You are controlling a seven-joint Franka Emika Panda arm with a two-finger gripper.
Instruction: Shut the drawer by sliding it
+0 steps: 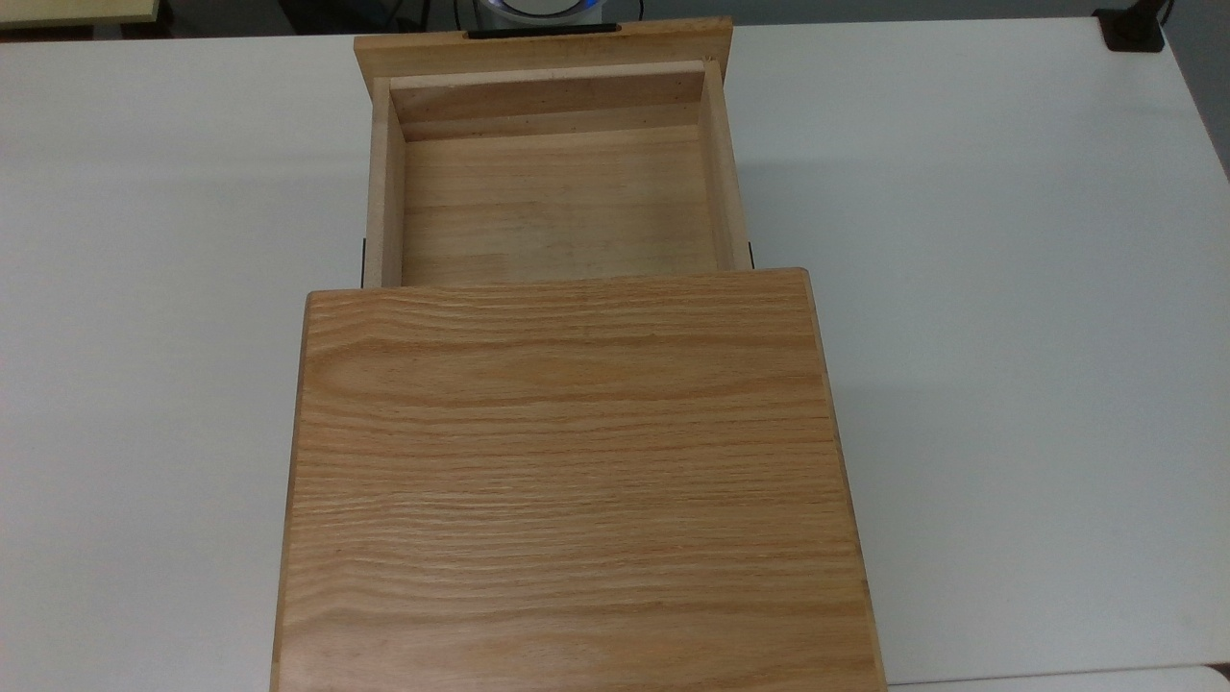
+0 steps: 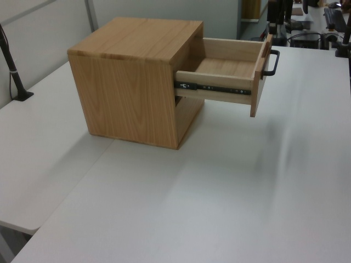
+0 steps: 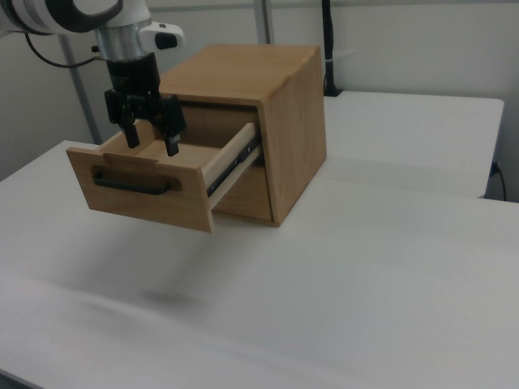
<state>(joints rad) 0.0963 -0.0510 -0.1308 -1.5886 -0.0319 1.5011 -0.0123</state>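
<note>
The broad white table (image 1: 1009, 336) carries everything else. On it sits the large oak-grained wooden cabinet (image 1: 577, 481), a box with a flat top and an open front. The shallow light-wood drawer (image 1: 557, 202), with pale side walls and a wider front panel, juts far out of the cabinet's upper opening, riding on a black metal slide rail (image 2: 216, 88) along its side; most of its bare floor lies exposed beyond the cabinet's front edge. Across the front panel, on the face turned away from the cabinet, runs a long thin black bar handle (image 3: 134, 184).

In the right view the black two-finger gripper (image 3: 150, 146) hangs from the white arm (image 3: 97, 20) out in front of the drawer's front panel, on the handle side away from the cabinet. Its fingers (image 3: 172, 134) stand apart, holding nothing, their tips dipping to about the level of the panel's top edge, outside the drawer. Whether they touch the wood cannot be told.
</note>
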